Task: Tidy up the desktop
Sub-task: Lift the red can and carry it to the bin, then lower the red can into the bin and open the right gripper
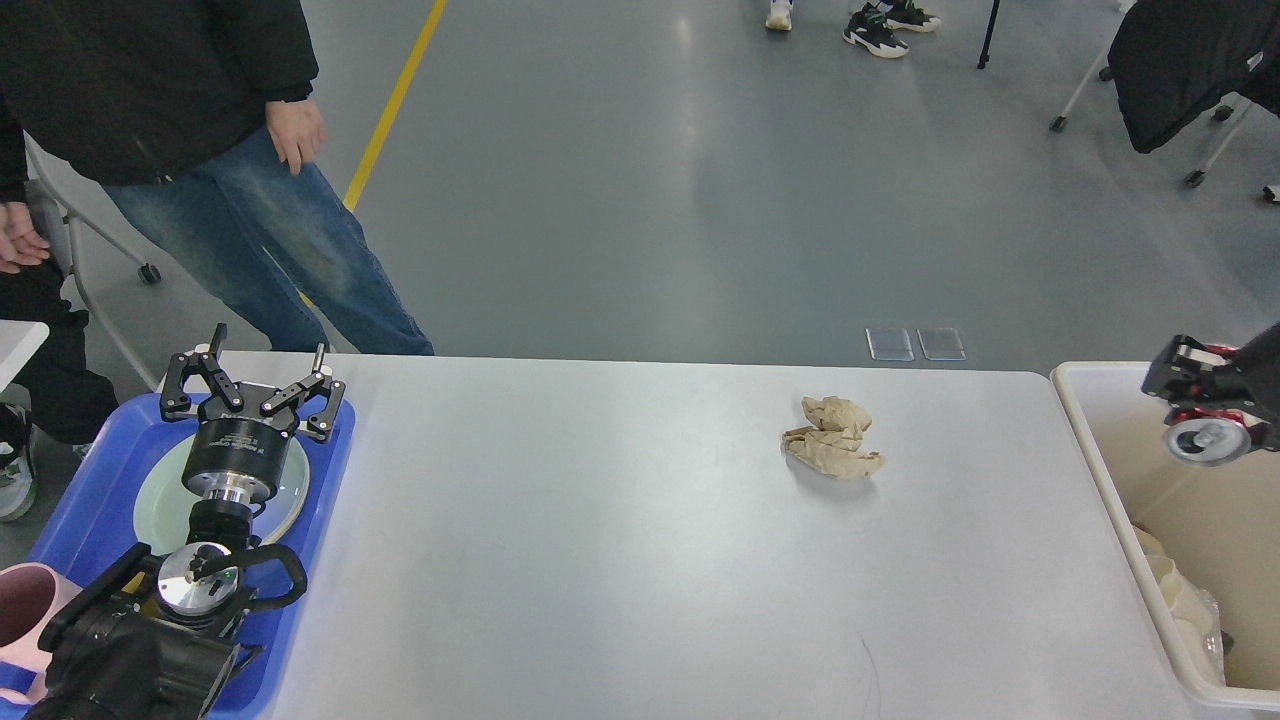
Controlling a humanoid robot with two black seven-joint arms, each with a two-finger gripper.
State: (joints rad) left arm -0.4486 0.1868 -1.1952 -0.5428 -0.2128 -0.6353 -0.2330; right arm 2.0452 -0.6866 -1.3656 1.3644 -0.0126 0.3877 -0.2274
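Desktop (620,540), the large white rectangular tabletop with a smooth, faintly glossy surface and rounded corners, fills the lower middle of the head view and serves as the landmark. On it, right of centre and toward the far edge, lies a crumpled tan paper wad (833,437), creased and irregular, casting a soft shadow.

At the desktop's left end sits a blue plastic tray (90,490) with a raised rim; a pale green round plate (160,505), smooth and shiny, rests inside it. The left gripper (252,385), black metal with linked two-part fingers, hangs over the far side of that plate with its fingers spread wide apart, holding nothing. A pink mug (25,610) stands at the tray's near left corner, partly cut by the frame edge.

Against the desktop's right end stands a cream-white plastic bin (1110,500) with straight walls; pale crumpled items lie in its near part. The right gripper (1205,410), black, reaches in from the right edge above the bin, its fingers clamped on a red metal drink can (1210,435) whose silvery top faces the camera.

Beyond the desktop's far left corner stands a person in blue jeans (290,260) and a dark jacket on the grey floor.
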